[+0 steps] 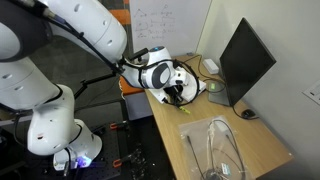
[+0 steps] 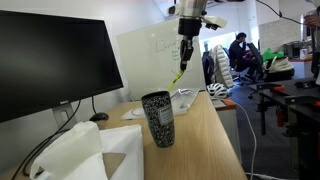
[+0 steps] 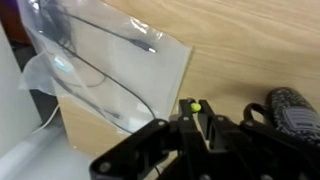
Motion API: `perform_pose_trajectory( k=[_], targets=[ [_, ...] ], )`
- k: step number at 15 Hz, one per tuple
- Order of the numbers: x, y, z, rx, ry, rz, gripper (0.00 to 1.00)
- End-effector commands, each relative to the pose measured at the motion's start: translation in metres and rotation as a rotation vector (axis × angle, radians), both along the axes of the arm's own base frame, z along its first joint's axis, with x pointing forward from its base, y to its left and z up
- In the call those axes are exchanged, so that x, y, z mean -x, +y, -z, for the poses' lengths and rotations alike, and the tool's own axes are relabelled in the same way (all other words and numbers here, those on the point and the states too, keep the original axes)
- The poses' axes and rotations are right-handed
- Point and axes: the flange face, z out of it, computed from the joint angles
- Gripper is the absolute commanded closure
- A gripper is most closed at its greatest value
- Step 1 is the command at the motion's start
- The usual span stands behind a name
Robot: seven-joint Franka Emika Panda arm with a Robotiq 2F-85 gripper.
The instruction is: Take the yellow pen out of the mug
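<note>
The small black speckled mug [image 2: 158, 118] stands upright on the wooden desk [image 2: 205, 140]. It also shows at the right edge of the wrist view [image 3: 295, 110]. My gripper [image 2: 188, 27] is high above the desk, beyond the mug, and is shut on the yellow pen [image 2: 180, 68]. The pen hangs down from the jaws, and its lower end is clear of the mug's rim. In the wrist view the pen's yellow end [image 3: 196, 106] sits pinched between the two black fingers [image 3: 195, 112]. In an exterior view the gripper [image 1: 172, 84] hovers over the desk's far end.
A dark monitor [image 2: 50, 65] stands beside the mug and shows in both exterior views [image 1: 245, 60]. A clear plastic bag with cables [image 3: 110, 60] lies on the desk [image 1: 220, 150]. White paper [image 2: 85, 155] lies near the front. A person sits in the background [image 2: 240, 52].
</note>
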Motion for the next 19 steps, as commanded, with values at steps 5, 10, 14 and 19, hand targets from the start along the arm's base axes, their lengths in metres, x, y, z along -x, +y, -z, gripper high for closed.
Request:
perform_pose_trajectory(
  k=[5, 10, 14, 19],
  targets=[
    [-0.062, 0.005, 0.055, -0.106, 0.011, 0.017, 0.96],
    [-0.078, 0.008, 0.065, -0.125, 0.089, 0.079, 0.46],
    [-0.071, 0.001, 0.046, -0.177, 0.253, 0.201, 0.15],
    [-0.067, -0.021, -0.012, -0.197, 0.321, 0.295, 0.00]
  ],
)
